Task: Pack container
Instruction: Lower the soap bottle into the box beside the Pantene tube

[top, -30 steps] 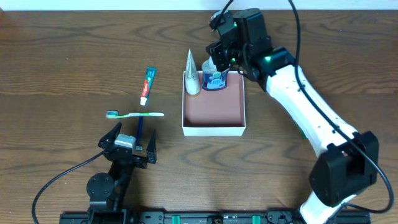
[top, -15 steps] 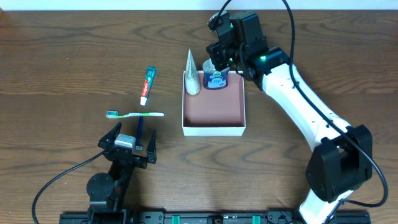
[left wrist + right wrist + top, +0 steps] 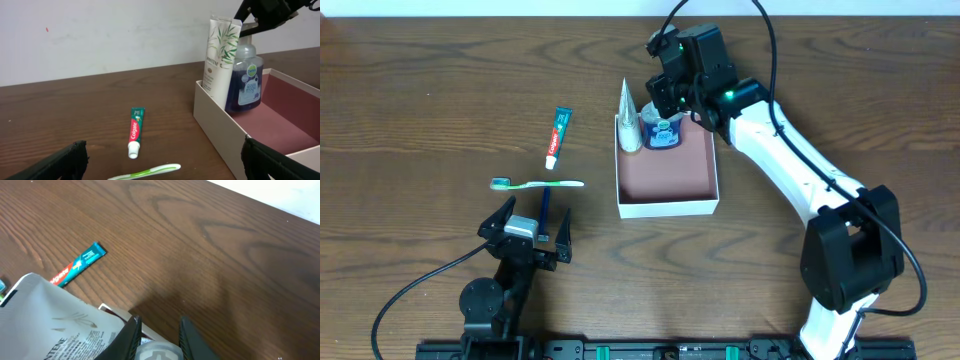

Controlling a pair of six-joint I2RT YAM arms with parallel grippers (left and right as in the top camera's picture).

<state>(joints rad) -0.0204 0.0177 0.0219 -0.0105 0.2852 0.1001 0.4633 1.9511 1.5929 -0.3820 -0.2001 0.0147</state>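
Note:
The container (image 3: 668,208) is a shallow white-walled box with a reddish-brown floor; it also shows in the left wrist view (image 3: 220,135). In its far left corner stand a white shampoo tube (image 3: 630,120) and a blue soap bottle (image 3: 662,132). My right gripper (image 3: 665,100) is above that corner, jaws closed on the bottle's pump cap (image 3: 157,352). My left gripper (image 3: 525,232) is open and empty near the front edge, just in front of a green-and-white toothbrush (image 3: 538,184). A toothpaste tube (image 3: 557,136) lies on the table to the left of the container.
A dark blue stick-shaped item (image 3: 544,208) lies between the toothbrush and the left gripper. The toothpaste tube (image 3: 135,131) and toothbrush (image 3: 147,172) lie ahead of the left wrist camera. The right arm (image 3: 800,170) reaches over the table to the right of the container.
My right gripper has shifted slightly left with the soap bottle toward the shampoo tube. The container has nudged a little to the right. The left arm has not moved.

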